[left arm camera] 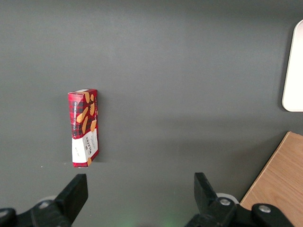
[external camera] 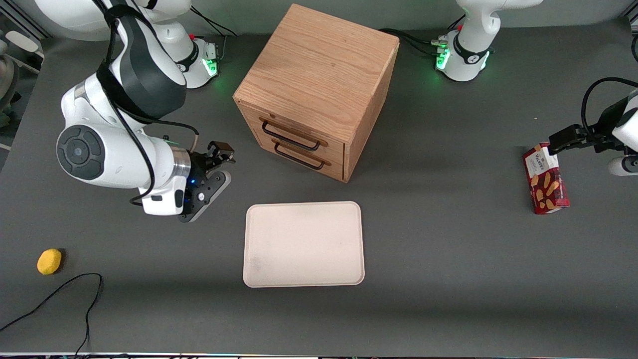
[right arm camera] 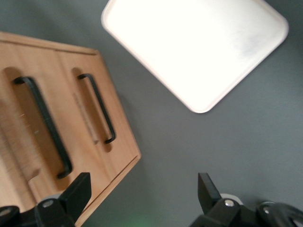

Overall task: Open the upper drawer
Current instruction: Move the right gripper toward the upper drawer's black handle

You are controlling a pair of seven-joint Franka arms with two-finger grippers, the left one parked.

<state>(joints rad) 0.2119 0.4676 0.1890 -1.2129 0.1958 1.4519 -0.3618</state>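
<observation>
The oak cube cabinet (external camera: 319, 70) stands mid-table with two drawers in its front, both shut. The upper drawer (external camera: 335, 145) carries a thin black bar handle (external camera: 290, 137); the lower drawer (external camera: 333, 167) sits just beneath it. My right gripper (external camera: 223, 159) hovers high over the table beside the cabinet's front, toward the working arm's end, apart from both handles. It is open and empty. In the right wrist view the upper drawer's handle (right arm camera: 45, 127) and the lower drawer's handle (right arm camera: 99, 106) show ahead of the gripper (right arm camera: 143, 189), with bare table between its fingers.
A cream tray (external camera: 304, 244) lies on the table in front of the cabinet, nearer the front camera. A yellow fruit (external camera: 49, 261) and a black cable (external camera: 75, 299) lie toward the working arm's end. A red biscuit box (external camera: 546, 178) lies toward the parked arm's end.
</observation>
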